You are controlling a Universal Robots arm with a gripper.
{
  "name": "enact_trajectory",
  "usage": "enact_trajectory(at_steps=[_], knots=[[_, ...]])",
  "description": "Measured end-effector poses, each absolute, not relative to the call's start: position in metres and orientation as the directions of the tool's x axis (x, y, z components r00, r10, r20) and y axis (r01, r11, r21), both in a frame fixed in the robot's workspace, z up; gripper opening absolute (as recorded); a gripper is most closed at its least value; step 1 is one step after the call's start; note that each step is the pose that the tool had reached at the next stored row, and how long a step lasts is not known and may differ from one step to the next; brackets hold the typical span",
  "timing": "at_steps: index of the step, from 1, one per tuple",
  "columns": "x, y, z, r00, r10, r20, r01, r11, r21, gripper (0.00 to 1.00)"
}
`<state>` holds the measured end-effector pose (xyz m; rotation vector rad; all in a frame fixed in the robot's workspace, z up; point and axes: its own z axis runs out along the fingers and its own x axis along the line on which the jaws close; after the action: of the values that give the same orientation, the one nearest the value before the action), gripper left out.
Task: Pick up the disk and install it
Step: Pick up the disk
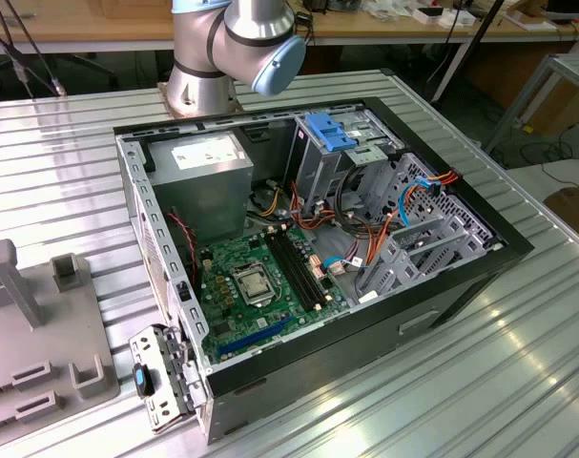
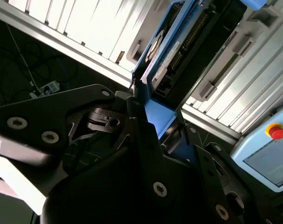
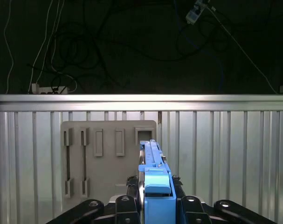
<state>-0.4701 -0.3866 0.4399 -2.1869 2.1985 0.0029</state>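
Observation:
In the first wrist view the disk (image 3: 153,175) stands on edge, its bright blue carrier rail toward the camera. My gripper (image 3: 154,186) is shut on it, with a black finger on each side. The second wrist view shows the disk (image 2: 176,51) from the side: a dark body in a blue frame, rising out of my gripper (image 2: 146,116). The disk is held above the ribbed metal table (image 3: 234,154), close to a grey slotted holder plate (image 3: 108,154). The open computer case (image 1: 461,286) lies on the table in the exterior view.
Inside the case are a green motherboard (image 1: 260,277), a grey power supply (image 1: 208,181), drive cages (image 1: 413,229) with orange and blue cables, and a pale blue latch (image 1: 329,132). The arm's base (image 1: 208,67) stands behind the case. A grey holder (image 1: 41,334) sits at the exterior view's left.

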Motion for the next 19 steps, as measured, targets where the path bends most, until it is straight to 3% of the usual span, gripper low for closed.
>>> enact_trajectory(at_steps=[19], knots=[[-0.47, -0.387, 0.488, -0.005, -1.0, -0.03, -1.0, 0.006, -0.027, 0.37]])
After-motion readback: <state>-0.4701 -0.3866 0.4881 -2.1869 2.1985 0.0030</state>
